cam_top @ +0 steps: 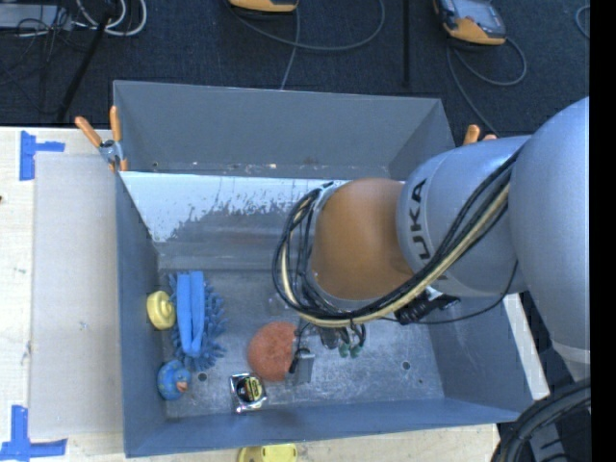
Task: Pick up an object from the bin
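Note:
My gripper (304,362) reaches down under the arm's orange cover to the bin floor, front of centre. Its dark tip stands right beside the right edge of a reddish-brown round lump (270,348); I cannot tell if they touch. A small black, yellow and chrome tape measure (248,390) lies just in front of the lump, near the front wall and left of the gripper.
At the left of the bin lie a blue fringed brush-like thing (195,316), a small yellow piece (160,309) beside it and a little blue round toy (173,381) in the front left corner. The arm and its cables cover the bin's right middle.

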Robot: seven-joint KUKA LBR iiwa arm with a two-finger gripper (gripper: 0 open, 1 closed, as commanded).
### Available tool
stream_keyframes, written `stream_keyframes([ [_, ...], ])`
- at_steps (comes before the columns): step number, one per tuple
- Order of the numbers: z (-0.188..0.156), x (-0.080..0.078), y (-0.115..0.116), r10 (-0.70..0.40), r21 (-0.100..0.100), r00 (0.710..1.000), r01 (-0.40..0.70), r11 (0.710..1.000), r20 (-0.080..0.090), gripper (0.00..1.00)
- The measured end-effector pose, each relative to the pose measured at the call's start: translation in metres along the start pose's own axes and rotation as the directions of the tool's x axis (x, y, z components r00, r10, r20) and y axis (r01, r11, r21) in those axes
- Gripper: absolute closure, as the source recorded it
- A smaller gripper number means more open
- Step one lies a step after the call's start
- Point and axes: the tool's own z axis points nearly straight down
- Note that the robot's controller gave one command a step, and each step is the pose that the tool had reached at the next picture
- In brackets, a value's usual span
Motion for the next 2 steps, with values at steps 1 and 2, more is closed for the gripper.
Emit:
stream_keyframes([
  [1, 0.0351, -0.0038, -0.0102, -0.015, 0.000, 1.000, 0.015, 1.000, -0.006, 1.00],
  [2, 0.0351, -0.0039, -0.0104, -0.014, 0.000, 1.000, 0.014, 1.000, -0.006, 1.00],
])
